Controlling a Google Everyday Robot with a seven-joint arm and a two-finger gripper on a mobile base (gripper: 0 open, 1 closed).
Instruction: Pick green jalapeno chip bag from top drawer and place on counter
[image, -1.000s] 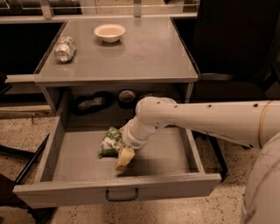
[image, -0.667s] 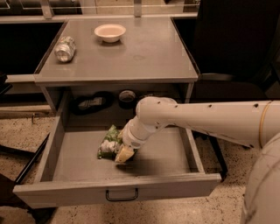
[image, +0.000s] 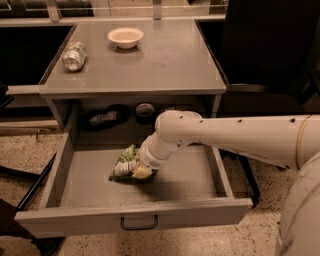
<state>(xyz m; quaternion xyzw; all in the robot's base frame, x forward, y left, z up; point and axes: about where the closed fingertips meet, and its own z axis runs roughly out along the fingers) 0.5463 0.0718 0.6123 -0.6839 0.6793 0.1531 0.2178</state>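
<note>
The green jalapeno chip bag (image: 125, 161) lies crumpled on the floor of the open top drawer (image: 85, 187), left of its middle. My gripper (image: 139, 171) reaches down into the drawer from the right on the white arm (image: 225, 137) and sits against the bag's right side, touching it. The bag's right part is hidden behind the gripper. The counter (image: 170, 60) is the grey top of the cabinet above the drawer.
A white bowl (image: 125, 36) and a silvery can (image: 74, 55) lying on its side sit at the back left of the counter. Dark objects (image: 102, 118) lie in the recess behind the drawer. The drawer's front panel has a dark handle (image: 138, 223).
My gripper has closed most of the way on the chip bag. The bag, the drawer and the counter items have stayed in place.
</note>
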